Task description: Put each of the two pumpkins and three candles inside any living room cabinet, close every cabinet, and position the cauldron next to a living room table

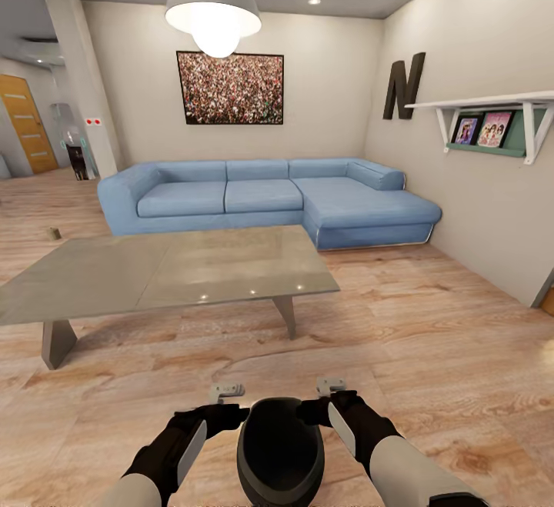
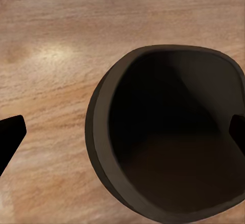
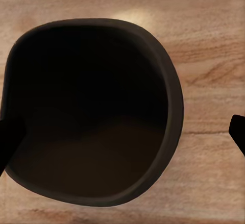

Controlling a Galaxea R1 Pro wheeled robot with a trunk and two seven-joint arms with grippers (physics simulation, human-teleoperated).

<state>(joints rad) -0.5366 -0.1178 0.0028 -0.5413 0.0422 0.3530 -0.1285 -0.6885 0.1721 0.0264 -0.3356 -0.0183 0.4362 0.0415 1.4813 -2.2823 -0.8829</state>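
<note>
Ahead, the grey table stands just beyond a strip of bare floor, the blue sofa behind it. Nearer, the cauldron sits mouth-up between both arms, equally close to each. The left gripper and right gripper each straddle its rim, fingers spread, not visibly pinching.

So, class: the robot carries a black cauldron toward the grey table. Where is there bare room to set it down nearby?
Bare wooden floor lies between the cauldron and the table, and wider toward the blue sofa and the wall. The table top itself is bare. It is crowded only at the cauldron, flanked by the left hand and right hand.
</note>
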